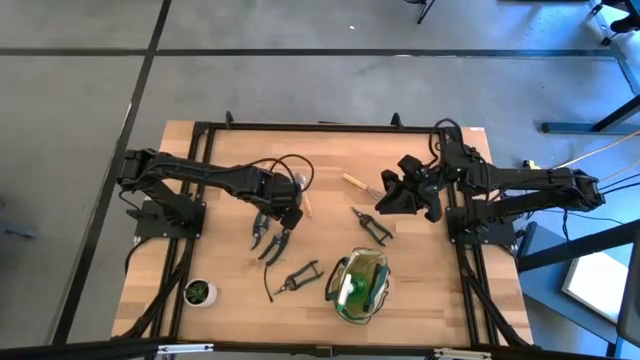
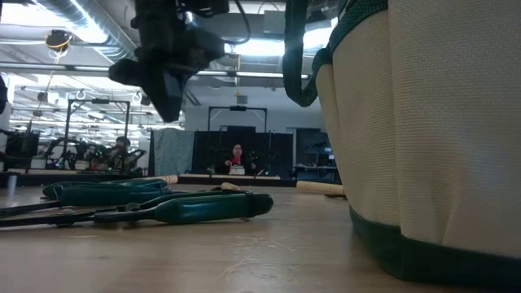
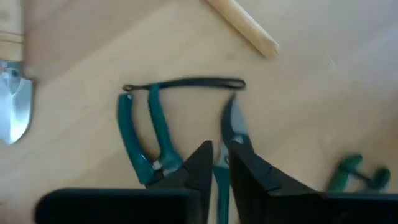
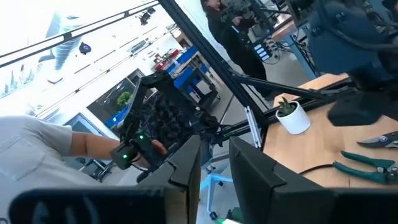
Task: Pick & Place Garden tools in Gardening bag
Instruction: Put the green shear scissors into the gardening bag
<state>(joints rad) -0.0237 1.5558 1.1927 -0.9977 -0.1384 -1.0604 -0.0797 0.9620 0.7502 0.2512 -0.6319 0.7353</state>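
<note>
The gardening bag stands upright and open near the table's front edge, and it fills the right of the low view. Green-handled pruning shears lie flat on the table directly under my left gripper. That gripper points down and hangs clear above them, with a narrow gap between its fingers. One shears blade shows just past the fingertips. More shears lie nearer the bag. My right gripper hovers level at the right, narrowly open and holding nothing.
A wooden-handled tool lies at the middle far side, and another lies beside my left gripper. Another pair of shears lies below my right gripper. A small potted plant stands at the front left. Beyond the table a person's hand holds a dark device.
</note>
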